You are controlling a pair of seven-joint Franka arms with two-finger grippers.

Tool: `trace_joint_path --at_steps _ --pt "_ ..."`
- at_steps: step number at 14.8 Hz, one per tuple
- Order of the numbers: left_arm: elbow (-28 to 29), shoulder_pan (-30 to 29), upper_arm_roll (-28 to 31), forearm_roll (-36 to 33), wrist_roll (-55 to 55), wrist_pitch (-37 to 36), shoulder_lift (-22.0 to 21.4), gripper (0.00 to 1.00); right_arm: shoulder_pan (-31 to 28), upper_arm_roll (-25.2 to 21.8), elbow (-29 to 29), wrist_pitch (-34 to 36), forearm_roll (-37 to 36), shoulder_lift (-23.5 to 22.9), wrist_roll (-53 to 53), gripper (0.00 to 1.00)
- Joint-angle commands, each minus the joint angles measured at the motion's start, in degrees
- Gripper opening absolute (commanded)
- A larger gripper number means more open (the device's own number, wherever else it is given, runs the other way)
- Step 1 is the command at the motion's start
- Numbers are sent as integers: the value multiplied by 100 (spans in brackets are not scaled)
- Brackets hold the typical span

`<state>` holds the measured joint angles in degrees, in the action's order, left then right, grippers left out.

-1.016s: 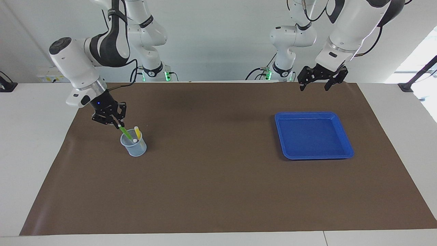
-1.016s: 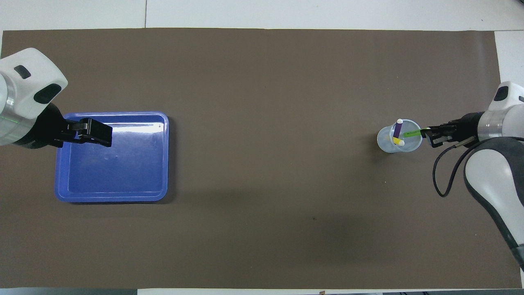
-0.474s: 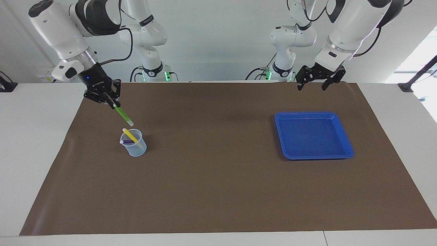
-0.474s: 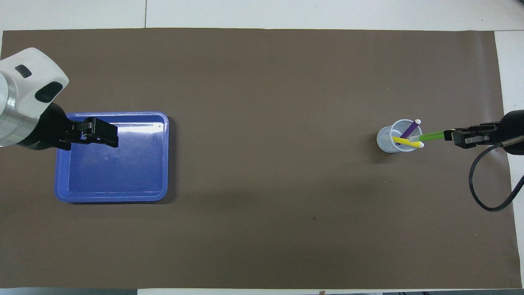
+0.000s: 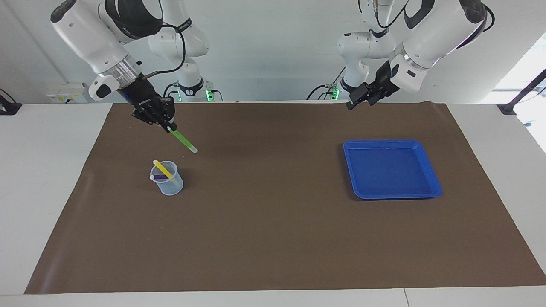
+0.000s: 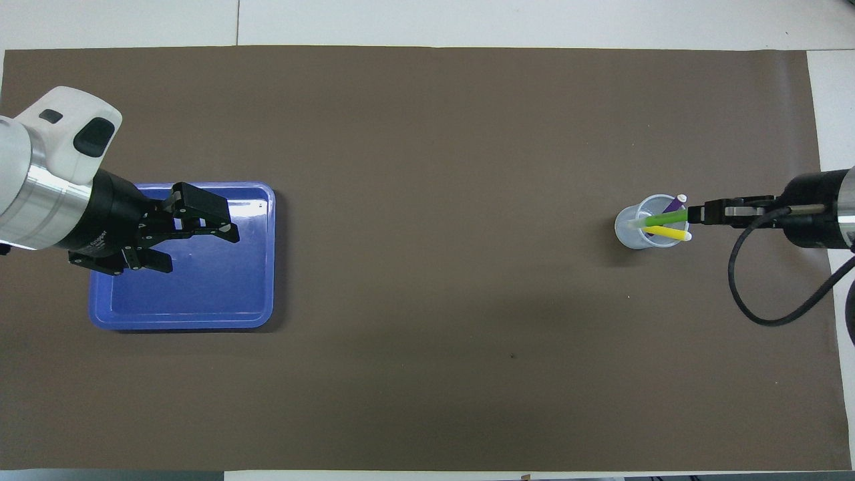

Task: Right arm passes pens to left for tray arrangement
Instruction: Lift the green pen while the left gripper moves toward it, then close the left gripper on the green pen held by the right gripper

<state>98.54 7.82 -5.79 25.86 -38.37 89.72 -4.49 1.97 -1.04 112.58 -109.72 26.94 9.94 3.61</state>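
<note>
The brown paper-covered table (image 5: 273,238) is bearing the shallow square blue plastic tray (image 5: 431,187), the left gripper (image 5: 360,99) is hanging spread apart, and the right gripper (image 5: 168,126) is clamping the slim green marker pen (image 5: 183,140) aloft above the translucent cup (image 5: 170,185).

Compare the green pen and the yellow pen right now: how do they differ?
The green pen hangs tilted in the air, gripped by the shut right claw; the yellow pen leans in the translucent cup, untouched. Green is clear of the cup; yellow is inside it. Both are slim markers with pale caps.
</note>
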Motion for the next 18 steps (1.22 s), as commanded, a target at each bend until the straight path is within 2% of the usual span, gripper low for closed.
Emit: trace_joint_path --at_steps 1,4,6,9,11,13,15,18 --pt "744 9 -1 769 -924 668 -447 100 381 16 -69 -425 679 -54 1085 0" --pt "1018 61 -36 1359 -1961 1134 -570 100 979 16 -69 -1102 1075 -97 2316 0" --pt "1132 166 -36 1579 -2497 1406 -640 100 1191 16 -69 -1279 1479 -106 2722 0" --pt "1737 526 -45 1695 -3543 2433 -1184 100 1525 16 -130 -1447 1990 -133 3363 0" --pt "2247 921 -45 1695 -4133 3207 -1606 100 1867 16 -183 -1604 2035 -159 4196 0" --pt "2415 1168 -80 1686 -4930 3691 -1730 100 2253 16 -219 -1798 2079 -177 4944 0" --pt "2503 1143 -325 1668 -5548 4087 -1757 100 2448 16 -280 -1799 2079 -185 5437 0" --pt "2880 1090 -616 1624 -5866 4387 -2125 100 2668 16 -298 -1755 2079 -194 5729 0"
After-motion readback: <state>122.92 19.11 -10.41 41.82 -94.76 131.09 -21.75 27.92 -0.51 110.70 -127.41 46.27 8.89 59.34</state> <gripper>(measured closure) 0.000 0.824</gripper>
